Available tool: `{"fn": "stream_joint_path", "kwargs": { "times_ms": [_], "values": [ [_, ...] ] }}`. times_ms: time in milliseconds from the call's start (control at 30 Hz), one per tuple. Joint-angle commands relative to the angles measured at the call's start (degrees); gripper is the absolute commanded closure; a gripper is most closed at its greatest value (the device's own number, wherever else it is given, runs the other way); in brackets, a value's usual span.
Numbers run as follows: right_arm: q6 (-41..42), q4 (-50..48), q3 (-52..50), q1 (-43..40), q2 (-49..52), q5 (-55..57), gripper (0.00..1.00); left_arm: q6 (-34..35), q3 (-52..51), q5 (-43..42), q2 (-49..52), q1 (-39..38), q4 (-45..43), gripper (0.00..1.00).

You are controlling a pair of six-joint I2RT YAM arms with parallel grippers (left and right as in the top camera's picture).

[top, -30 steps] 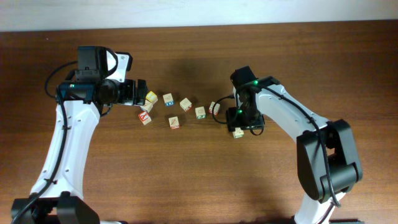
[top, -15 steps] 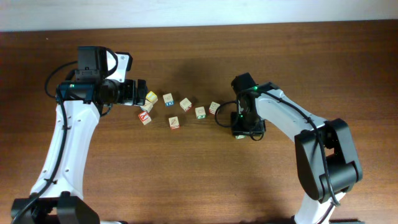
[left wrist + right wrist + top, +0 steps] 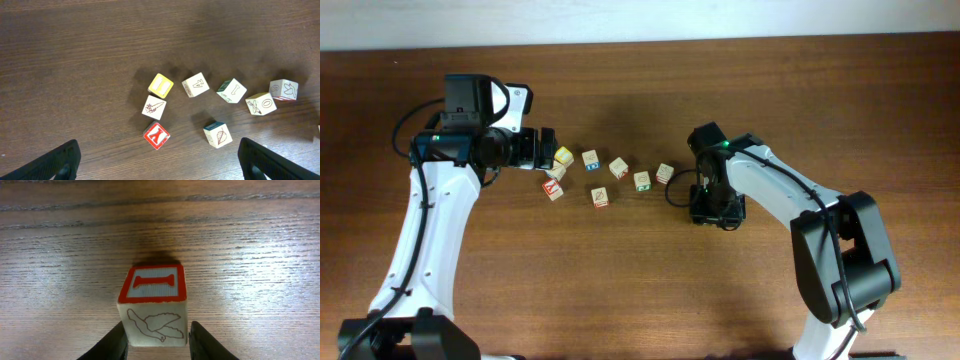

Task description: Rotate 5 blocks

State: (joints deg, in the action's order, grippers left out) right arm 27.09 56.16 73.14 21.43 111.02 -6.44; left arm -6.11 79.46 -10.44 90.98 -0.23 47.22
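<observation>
Right tool (image 3: 157, 341): open at both flanks of pale-topped block (image 3: 152, 300), which stands upright on counter (image 3: 260, 240), near right. Risk: small smooth cube may twist out mid-turn. Farther left: loose blocks (image 3: 642, 181), scattered; left tool (image 3: 546, 150), spread wide, empty.

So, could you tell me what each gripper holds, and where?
The left gripper is open and empty. The right gripper flanks the pale-topped block at its two side faces; a firm grip cannot be told.

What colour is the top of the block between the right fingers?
The block is pale on top; right wrist view.
</observation>
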Motion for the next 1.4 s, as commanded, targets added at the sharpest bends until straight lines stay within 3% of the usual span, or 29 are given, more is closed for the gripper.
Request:
{"fn": "stream_joint_path", "kwargs": {
  "times_ms": [0,100,167,267,333,467,567,800,967,1133,1233,1367],
  "values": [
    [0.9,0.0,-0.3,0.3,0.1,0.8,0.59,0.9,1.3,0.2,0.2,0.0,0.0,0.01],
    [-1.0,3.1,3.0,0.3,-0.3,0.9,0.36,0.9,1.3,0.2,0.2,0.0,0.0,0.01],
    [-1.8,9.7,10.3,0.3,-1.1,1.1,0.29,0.9,1.3,0.2,0.2,0.0,0.0,0.01],
    [-2.6,13.2,19.7,0.3,-1.2,1.1,0.27,0.9,1.3,0.2,0.2,0.0,0.0,0.01],
    [-2.3,8.3,21.3,0.4,-1.1,0.8,0.27,0.9,1.3,0.2,0.2,0.0,0.0,0.01],
    [5.9,-5.5,20.8,1.5,1.3,1.0,0.27,0.9,1.3,0.2,0.2,0.0,0.0,0.01],
    [11.1,-10.0,20.8,4.3,4.9,3.0,0.27,0.9,1.3,0.2,0.2,0.0,0.0,0.01],
    [17.0,-11.2,20.8,8.3,11.3,12.8,0.35,0.9,1.3,0.2,0.2,0.0,0.0,0.01],
    [16.9,-11.5,20.1,8.2,12.4,13.6,0.58,0.9,1.3,0.2,0.2,0.0,0.0,0.01],
    [16.9,-10.9,19.2,8.2,13.2,13.1,0.58,0.9,1.3,0.2,0.2,0.0,0.0,0.01],
    [16.9,-9.5,19.2,8.2,13.2,12.9,0.53,0.9,1.3,0.2,0.2,0.0,0.0,0.01],
    [16.5,-9.4,19.1,8.2,13.2,13.0,0.62,0.9,1.3,0.2,0.2,0.0,0.0,0.01]
  ]
}}
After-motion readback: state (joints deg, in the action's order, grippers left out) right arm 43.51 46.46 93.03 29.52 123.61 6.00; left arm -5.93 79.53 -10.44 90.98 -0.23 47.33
